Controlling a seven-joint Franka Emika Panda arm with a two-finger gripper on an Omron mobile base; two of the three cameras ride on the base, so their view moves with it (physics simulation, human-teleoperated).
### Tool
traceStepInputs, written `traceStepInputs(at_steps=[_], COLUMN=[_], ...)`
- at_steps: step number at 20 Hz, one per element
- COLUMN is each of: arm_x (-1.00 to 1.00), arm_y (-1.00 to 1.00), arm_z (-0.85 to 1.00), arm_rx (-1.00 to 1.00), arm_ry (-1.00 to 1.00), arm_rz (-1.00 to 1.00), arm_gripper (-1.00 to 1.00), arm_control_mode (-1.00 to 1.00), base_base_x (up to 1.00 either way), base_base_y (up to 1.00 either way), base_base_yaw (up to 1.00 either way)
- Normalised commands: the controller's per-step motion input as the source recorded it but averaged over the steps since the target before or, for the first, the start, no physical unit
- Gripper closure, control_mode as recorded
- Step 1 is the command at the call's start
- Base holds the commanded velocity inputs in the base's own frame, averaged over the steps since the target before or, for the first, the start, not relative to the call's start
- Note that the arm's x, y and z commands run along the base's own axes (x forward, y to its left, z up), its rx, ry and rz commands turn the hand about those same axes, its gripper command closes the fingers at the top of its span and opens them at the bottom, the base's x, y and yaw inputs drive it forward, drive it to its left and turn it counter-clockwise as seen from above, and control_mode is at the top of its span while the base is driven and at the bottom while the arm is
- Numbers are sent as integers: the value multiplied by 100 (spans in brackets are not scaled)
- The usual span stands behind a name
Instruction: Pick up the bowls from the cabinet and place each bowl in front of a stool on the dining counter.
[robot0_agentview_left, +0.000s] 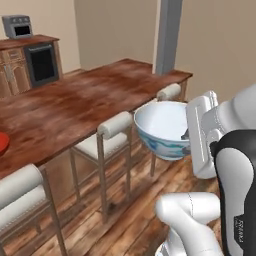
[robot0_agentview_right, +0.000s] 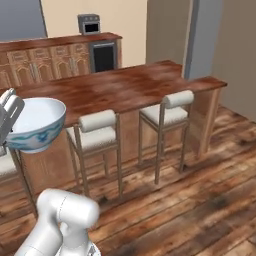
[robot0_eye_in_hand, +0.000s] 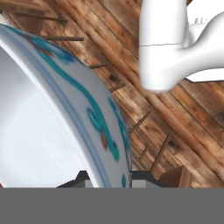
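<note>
Second bowl in transit, placing step ahead. Glossy red shallow bowl (robot0_agentview_left: 2, 143) already on long dark reddish-brown wood dining counter (robot0_agentview_left: 70, 102), far left edge of left base view. Off-white padded stools on thin brown frames (robot0_agentview_left: 111, 135) lined along counter's near side. Deep white bowl with blue floral outside (robot0_agentview_left: 162, 128) held in air over floor, near stools, short of counter. Jaws of gripper (robot0_agentview_left: 187, 133) clamped on its rim. Next call, judging: lift bowl over stool backrest, set down on counter before free stool (robot0_agentview_right: 98, 131). Backrests stand in path. Grey pillar (robot0_agentview_left: 167, 35) at far end.

Glossy ceramic-looking bowl (robot0_agentview_left: 162, 127), wood-grain counter (robot0_agentview_left: 65, 102)
</note>
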Motion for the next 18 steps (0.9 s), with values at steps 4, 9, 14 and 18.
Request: traceStepInputs(at_steps=[4,9,14,18], arm_x=[0,0,0,0], arm_y=[0,0,0,0], arm_z=[0,0,0,0], arm_rx=[0,0,0,0], arm_ry=[0,0,0,0], arm_rz=[0,0,0,0], arm_gripper=[100,100,100,100], arm_control_mode=[100,100,100,100], base_base_x=[100,100,100,100], base_base_y=[-62,-57,-63,-64], base_base_yaw=[57,59,56,51])
